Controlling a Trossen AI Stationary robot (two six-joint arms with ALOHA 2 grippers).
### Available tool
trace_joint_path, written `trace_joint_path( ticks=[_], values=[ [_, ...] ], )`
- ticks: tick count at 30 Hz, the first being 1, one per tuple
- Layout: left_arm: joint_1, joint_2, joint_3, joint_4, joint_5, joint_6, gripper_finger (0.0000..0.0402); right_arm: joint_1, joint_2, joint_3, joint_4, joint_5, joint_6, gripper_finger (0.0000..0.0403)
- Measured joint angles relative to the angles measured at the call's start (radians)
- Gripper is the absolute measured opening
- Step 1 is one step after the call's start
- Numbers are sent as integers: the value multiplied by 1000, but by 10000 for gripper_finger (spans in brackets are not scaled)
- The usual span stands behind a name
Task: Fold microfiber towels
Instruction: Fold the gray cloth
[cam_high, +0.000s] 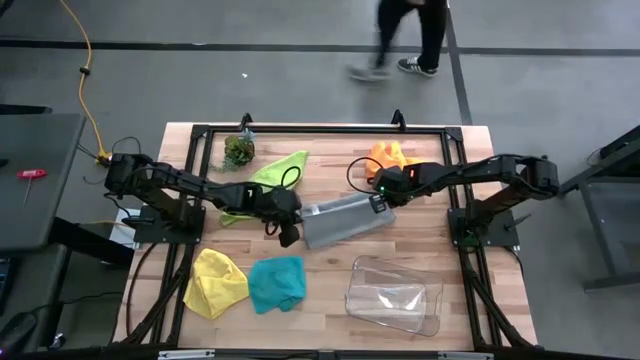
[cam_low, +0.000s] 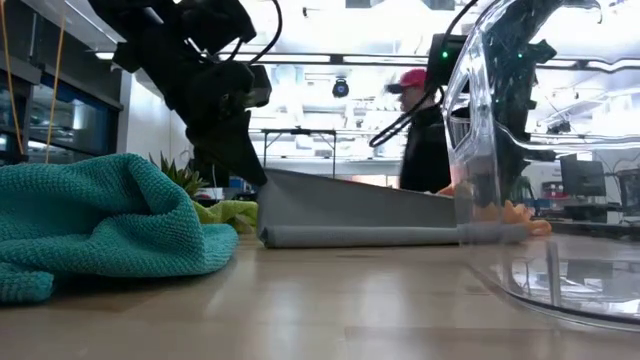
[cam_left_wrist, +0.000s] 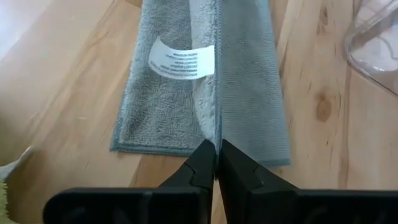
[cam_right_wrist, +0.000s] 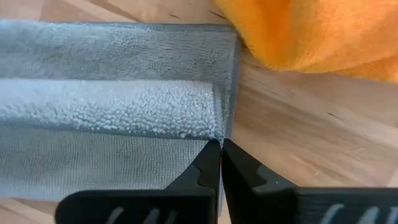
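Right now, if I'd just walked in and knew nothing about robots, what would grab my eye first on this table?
Probably the two dark arms meeting at mid-table over the grey towel: the left gripper and right gripper each pinch an opposite end, fingers shut, lifting one layer into a ridge. Around them lie bright cloths: lime green towel and orange towel at the far side, yellow towel and teal towel nearer, beside a clear plastic tray.

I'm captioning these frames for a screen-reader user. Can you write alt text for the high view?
Seen from above, two dark robot arms pinch opposite ends of a grey towel mid-table, left hand and right hand both shut on it. Lime green, orange, yellow and teal towels lie around it, near a clear tray.
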Motion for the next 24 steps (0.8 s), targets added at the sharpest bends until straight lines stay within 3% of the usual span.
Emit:
trace_joint_path(
  ticks=[6,14,20,24],
  values=[
    [22,2,0,-1,-22,8,31,-4,0,0,-2,28,9,16],
    [76,-8,0,-32,-21,49,100,-29,-59,0,-39,62,2,127],
    [146,-117,0,-118,-21,120,148,-40,-208,-1,-82,157,-21,189],
    [166,-231,0,-122,3,116,162,-32,-333,-1,-72,104,-109,198]
  ],
)
